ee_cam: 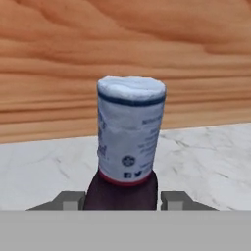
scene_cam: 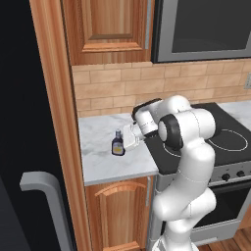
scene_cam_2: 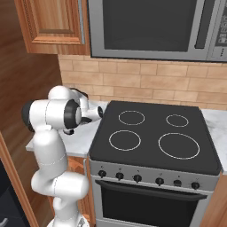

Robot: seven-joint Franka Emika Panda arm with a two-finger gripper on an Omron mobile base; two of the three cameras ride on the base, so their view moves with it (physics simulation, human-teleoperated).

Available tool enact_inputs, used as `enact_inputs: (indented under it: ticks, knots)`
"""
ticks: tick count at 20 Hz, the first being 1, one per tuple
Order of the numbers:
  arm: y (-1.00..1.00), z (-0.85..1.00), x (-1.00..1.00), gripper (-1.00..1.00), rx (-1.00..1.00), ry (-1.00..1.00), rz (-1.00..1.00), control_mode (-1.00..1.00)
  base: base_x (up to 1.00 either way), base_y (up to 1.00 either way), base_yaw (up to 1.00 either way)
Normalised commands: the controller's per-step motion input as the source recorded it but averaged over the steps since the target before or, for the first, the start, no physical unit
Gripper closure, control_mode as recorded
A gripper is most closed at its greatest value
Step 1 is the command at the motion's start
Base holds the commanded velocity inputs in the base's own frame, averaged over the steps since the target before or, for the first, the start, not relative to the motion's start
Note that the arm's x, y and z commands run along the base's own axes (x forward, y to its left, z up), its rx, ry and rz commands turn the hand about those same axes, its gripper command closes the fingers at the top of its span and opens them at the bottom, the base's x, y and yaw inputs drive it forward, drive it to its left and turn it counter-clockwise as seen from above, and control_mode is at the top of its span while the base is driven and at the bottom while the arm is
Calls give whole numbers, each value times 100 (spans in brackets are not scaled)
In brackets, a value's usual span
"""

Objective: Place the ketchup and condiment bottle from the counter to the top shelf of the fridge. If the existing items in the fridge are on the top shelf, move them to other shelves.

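the step in hand is grasping the condiment bottle (scene_cam: 117, 143), upright on the surface (scene_cam: 103, 162) at nine o'clock of the stovetop (scene_cam: 225, 139). the gripper (ee_cam: 123, 200) brackets its dark base, jaws seemingly narrowing; contact unclear. next: grip firmly, lift, head for the fridge (scene_cam: 29, 147).

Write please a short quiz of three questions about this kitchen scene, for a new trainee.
1. True or false: the bottle stands upright on the counter.
2. Where does the gripper stand? A) over the stove B) at the bottle, one finger on each side C) at the fridge handle
3. Fill in: the bottle's label is blue and ____.

Key: 1 true; 2 B; 3 white.
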Motion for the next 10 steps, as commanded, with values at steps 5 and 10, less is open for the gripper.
enact_inputs:
  ticks: [5, 10]
  knots:
    - [0, 4, -7, 100, 0, 0, 0, -100, 0, 0, 0]
    - [-4, 76, -46, 100, 0, 0, 0, -100, 0, 0, 0]
